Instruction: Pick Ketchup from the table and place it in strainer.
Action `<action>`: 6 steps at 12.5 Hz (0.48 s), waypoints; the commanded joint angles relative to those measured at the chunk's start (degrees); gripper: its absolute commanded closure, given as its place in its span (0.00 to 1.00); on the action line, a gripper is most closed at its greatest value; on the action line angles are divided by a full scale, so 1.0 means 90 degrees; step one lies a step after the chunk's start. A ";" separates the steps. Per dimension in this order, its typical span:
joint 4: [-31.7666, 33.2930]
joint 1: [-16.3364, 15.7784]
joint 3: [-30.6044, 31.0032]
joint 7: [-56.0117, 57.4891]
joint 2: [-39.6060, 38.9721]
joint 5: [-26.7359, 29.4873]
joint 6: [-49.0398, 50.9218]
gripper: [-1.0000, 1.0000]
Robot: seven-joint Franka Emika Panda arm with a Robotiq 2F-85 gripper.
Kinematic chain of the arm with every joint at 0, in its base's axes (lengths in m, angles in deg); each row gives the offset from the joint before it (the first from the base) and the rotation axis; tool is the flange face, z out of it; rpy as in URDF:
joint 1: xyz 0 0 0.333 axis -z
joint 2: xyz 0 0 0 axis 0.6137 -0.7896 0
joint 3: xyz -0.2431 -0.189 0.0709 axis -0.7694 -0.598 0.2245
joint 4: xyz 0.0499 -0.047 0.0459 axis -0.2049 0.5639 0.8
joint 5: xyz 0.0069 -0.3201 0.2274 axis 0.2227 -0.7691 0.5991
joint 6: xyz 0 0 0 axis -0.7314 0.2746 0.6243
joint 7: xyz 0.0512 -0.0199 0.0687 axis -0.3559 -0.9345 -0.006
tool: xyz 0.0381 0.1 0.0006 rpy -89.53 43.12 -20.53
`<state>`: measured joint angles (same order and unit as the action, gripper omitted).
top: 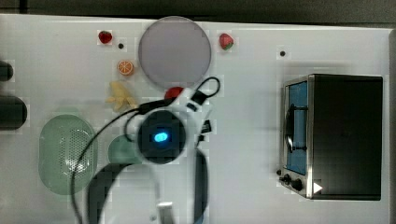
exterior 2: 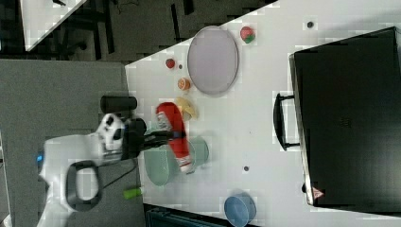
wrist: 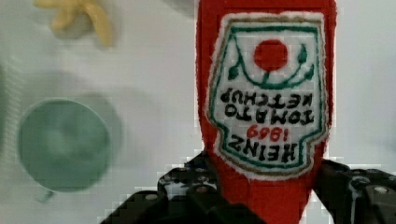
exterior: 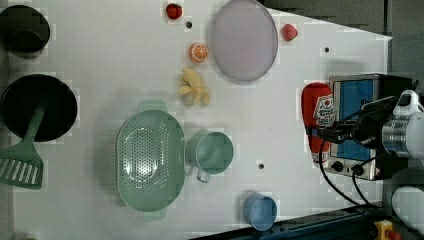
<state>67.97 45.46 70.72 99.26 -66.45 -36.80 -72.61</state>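
Observation:
The ketchup [wrist: 268, 102] is a soft red bottle with a white Heinz label, and my gripper [wrist: 266, 198] is shut on it near the label's top edge, one black finger [wrist: 187, 186] on each side. The left view has the ketchup [exterior: 317, 112] held off the table in front of the oven, with the gripper [exterior: 320, 135] across it. In the right view the ketchup [exterior 2: 175, 130] hangs over the edge of the mint-green strainer [exterior 2: 156, 168]. The strainer [exterior: 172, 130] sits empty on the white table; the top view puts the strainer [top: 44, 140] left of my arm, and a bit of the ketchup [top: 174, 92] peeks out.
A teal cup [exterior: 212, 152] stands right beside the strainer. A grey plate [exterior: 243, 40], an orange slice [exterior: 198, 52], a banana toy [exterior: 194, 87] and two strawberries [exterior: 173, 10] lie further back. A toaster oven [top: 343, 135] and a blue cup [exterior: 260, 211] are nearby.

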 commanded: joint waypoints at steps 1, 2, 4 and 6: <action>-0.0195 -0.0297 0.0809 -0.1398 -0.0048 0.0083 0.0144 0.40; -0.0215 -0.0338 0.1074 -0.1814 -0.0065 0.0178 0.0138 0.40; -0.0261 -0.0382 0.1639 -0.2722 -0.0169 0.0267 0.0084 0.40; -0.0295 -0.0389 0.2151 -0.3659 -0.0343 0.0267 -0.0093 0.40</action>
<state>65.17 43.04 89.31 75.72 -70.20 -34.71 -72.52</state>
